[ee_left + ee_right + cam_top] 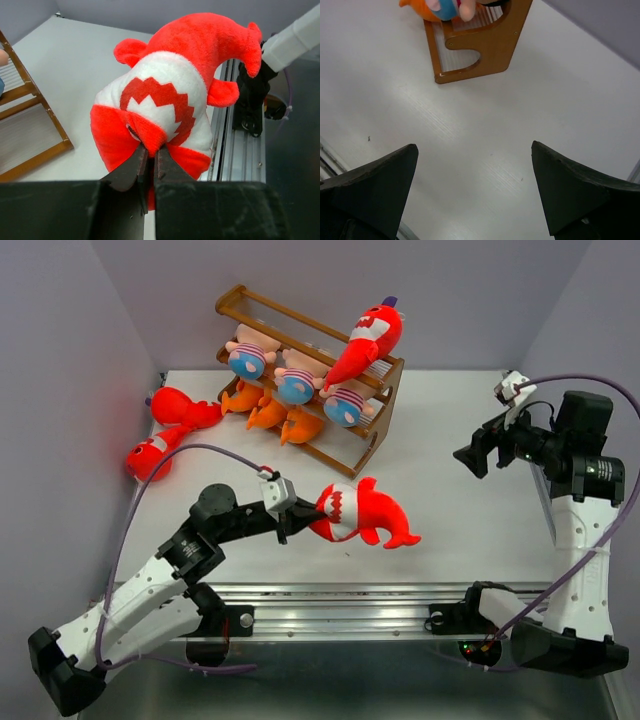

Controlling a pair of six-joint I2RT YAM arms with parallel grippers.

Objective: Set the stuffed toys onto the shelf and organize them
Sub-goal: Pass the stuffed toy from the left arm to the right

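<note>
My left gripper is shut on the lip of a red shark with a white, toothy mouth, held over the table's near middle. The brown wooden shelf stands at the back centre. It holds three dolls with blue trousers and striped shirts, orange fish on the bottom tier, and another red shark leaning on its top right. Two more red sharks lie on the table left of the shelf. My right gripper hangs open and empty at the right.
A metal rail runs along the table's near edge. Grey walls enclose the table on the left, back and right.
</note>
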